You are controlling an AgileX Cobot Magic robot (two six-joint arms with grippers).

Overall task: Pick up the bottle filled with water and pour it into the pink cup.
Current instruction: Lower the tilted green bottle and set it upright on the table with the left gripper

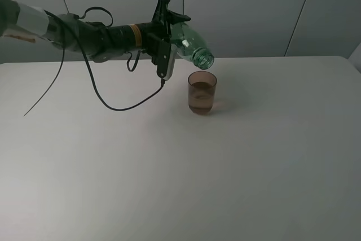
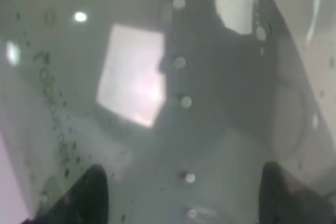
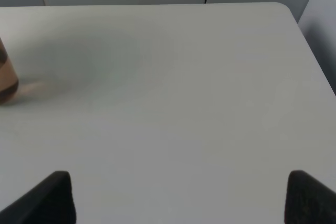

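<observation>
Exterior high: white table [image 1: 169, 184], grey panelled wall [image 1: 254, 9]

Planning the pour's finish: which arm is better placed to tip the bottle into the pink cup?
Left. The left gripper is shut on the bottle, tilted with its mouth just above the pink cup. The right gripper is open and empty, away from both.

The exterior high camera looks down across the white table [image 1: 180, 184] toward the back wall. The left wrist camera sits so close to the green bottle [image 2: 157, 103] that it blurs. The right wrist camera looks low across the table, sharing the pink cup [image 3: 6, 80] with the exterior view.
</observation>
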